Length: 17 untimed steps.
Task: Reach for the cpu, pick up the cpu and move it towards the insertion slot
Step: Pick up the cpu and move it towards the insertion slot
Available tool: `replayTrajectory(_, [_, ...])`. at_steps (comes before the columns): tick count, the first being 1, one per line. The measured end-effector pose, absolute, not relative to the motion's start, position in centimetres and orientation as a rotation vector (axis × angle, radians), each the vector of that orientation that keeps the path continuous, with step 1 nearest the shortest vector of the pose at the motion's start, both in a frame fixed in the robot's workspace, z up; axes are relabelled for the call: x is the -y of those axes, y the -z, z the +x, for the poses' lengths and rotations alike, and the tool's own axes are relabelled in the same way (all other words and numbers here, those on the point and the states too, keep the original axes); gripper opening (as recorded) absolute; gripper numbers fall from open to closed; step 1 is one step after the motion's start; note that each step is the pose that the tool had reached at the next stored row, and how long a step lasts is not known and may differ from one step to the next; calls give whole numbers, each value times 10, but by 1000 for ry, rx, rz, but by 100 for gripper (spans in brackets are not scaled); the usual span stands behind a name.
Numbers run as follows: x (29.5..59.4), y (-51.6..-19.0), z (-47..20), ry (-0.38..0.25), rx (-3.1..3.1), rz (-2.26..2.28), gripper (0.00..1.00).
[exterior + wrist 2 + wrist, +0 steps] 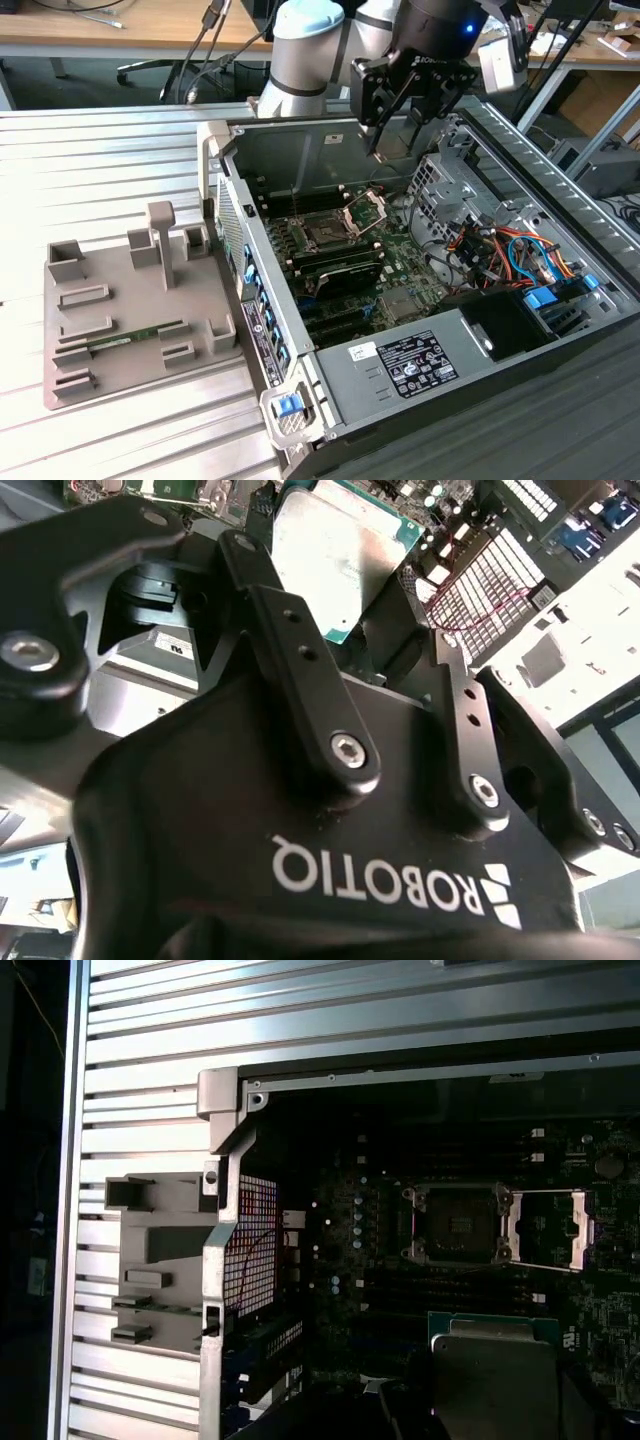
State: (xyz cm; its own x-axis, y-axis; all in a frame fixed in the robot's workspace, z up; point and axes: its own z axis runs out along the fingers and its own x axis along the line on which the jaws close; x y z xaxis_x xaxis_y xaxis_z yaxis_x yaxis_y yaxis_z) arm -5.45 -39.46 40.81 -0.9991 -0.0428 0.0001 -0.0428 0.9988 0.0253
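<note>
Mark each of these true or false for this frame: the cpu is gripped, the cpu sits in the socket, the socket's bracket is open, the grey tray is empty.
1. The gripper holds the cpu between its jaws. True.
2. The cpu is seated in the insertion slot. False: in the first wrist view the slot is empty and the cpu is clear of it, in the gripper.
3. The hinged bracket of the slot is swung open. True.
4. The grey tray holds nothing. False: a green memory stick lies in it, outside the computer case, at the exterior view's left.
</note>
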Motion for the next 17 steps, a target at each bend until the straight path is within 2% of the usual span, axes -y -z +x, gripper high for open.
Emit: replayTrajectory(17, [395, -407, -27, 40, 3140, 67, 55])
